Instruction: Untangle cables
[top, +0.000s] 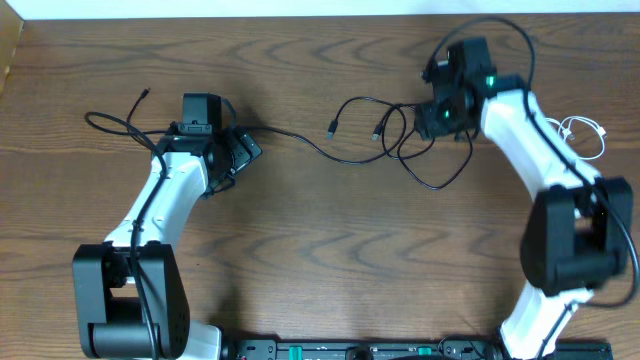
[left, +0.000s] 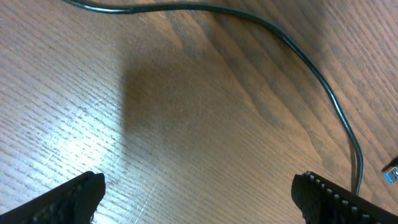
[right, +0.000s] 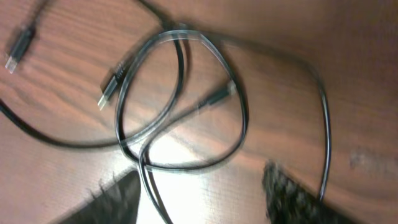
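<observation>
Black cables (top: 402, 143) loop tangled; white cable (top: 583, 128) lies apart.

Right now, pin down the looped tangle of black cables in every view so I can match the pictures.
Overhead: the tangle of black cables lies right of centre.
Left wrist: not in it; only one black cord arcs across the top and down the right side.
Right wrist: the tangle fills the middle.
Shared landmark: the USB plug at the left edge of the loops, seen in the overhead and right wrist views.
</observation>
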